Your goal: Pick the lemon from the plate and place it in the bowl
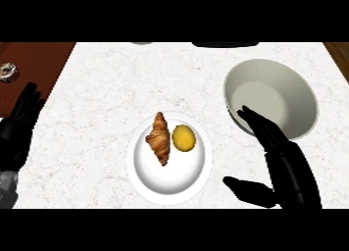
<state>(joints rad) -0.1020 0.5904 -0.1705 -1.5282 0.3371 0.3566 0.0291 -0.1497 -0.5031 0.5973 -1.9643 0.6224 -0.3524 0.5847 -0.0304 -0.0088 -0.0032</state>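
While the lemon (183, 138) lies on the plate (170, 179), the right hand (285, 161) (outspread, empty) perhaps touches the bowl (275, 78).

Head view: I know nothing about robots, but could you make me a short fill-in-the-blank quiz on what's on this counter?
1. On the plate, the lemon lies beside a ____.
2. The bowl stands to the plate's ____.
3. The right hand holds nothing; its fingers are straight, so it is ____.

Missing words: croissant; right; open.
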